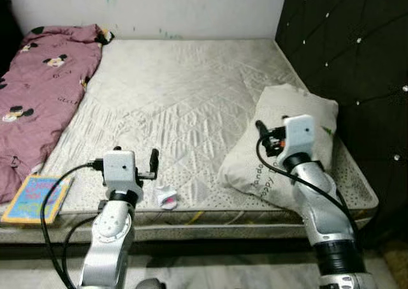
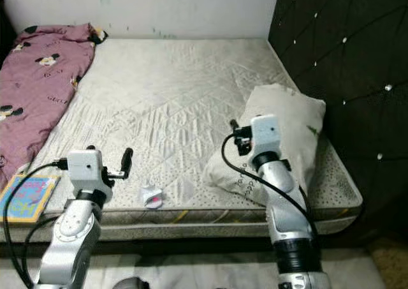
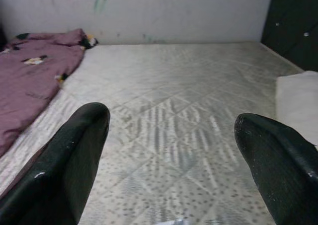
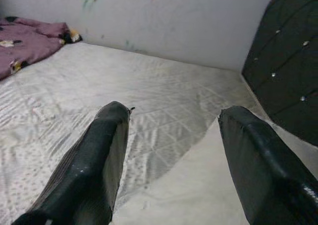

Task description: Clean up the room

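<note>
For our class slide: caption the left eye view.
Both open grippers, left and right, hover over a bare mattress with crumpled paper.

A small crumpled white scrap (image 1: 166, 197) with a pink spot lies near the mattress's (image 1: 191, 104) front edge.

Bare quilted mattress (image 1: 191, 97) across the middle, grey-white, dotted along the near edge. At the far side, pale wall (image 1: 191, 8) smudged with faint coloured marks. On the right, dark tufted headboard (image 1: 357, 46) studded with shiny buttons, against the mattress.
</note>
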